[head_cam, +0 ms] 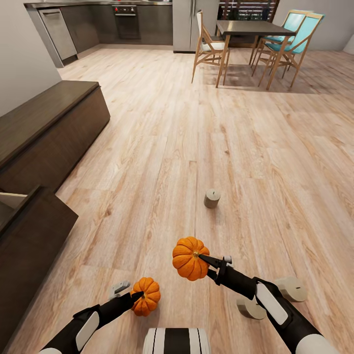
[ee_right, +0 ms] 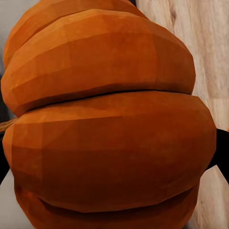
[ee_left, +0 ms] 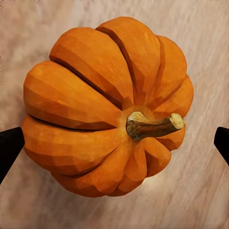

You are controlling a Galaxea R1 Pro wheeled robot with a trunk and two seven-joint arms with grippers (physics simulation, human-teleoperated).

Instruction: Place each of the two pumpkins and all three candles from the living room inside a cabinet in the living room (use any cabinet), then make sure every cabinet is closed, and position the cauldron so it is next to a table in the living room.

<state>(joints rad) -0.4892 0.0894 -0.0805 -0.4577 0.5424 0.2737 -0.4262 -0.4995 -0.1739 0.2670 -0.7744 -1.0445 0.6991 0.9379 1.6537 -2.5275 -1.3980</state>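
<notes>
while my right gripper (head_cam: 202, 259) is clenching one pumpkin (head_cam: 190, 258) off the floor (head_cam: 246, 147), my left gripper (head_cam: 132, 294) is sitting spread around the second pumpkin (head_cam: 146, 296), fingertips (ee_left: 9, 145) apart from its sides. one candle (head_cam: 212, 198) is standing on the boards ahead, two candles (head_cam: 292, 288) by my right arm. the cabinet (head_cam: 44, 132) drawer (head_cam: 29, 236) is hanging open at my left.
</notes>
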